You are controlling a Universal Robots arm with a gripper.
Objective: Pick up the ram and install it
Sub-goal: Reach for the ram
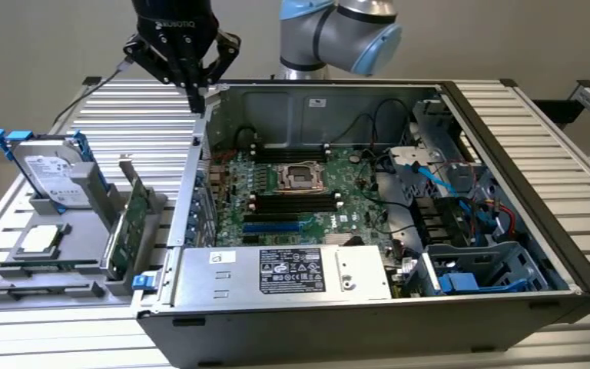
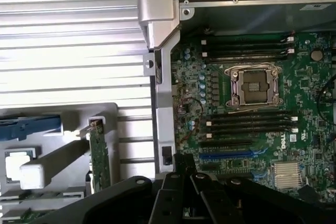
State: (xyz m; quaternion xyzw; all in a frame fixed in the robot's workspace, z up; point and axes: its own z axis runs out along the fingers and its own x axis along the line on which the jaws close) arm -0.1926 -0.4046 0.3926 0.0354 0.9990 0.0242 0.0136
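Ribbed metal table (image 1: pixel 101 108) carries an open computer case (image 1: pixel 306 100) and, on the exterior view's left, a grey holder tray (image 1: pixel 70 296). Above the case's far corner on that side hangs the gripper (image 1: pixel 196 98), its jaws pressed together and holding nothing. Below it, inside the case, the black memory slots (image 1: pixel 295 201) on the motherboard (image 1: pixel 321 223) look empty. The ram (image 1: pixel 47 267) is well apart from the gripper. It sits low in a groove of the tray, just on the near side of the processor chip (image 1: pixel 39 240) (the tall expansion card (image 1: pixel 131 223) stands beside them). I judge the stick to be light, stiff and thin, but fragile. It seems better to grip it across its long edges near the middle, not on the contacts.
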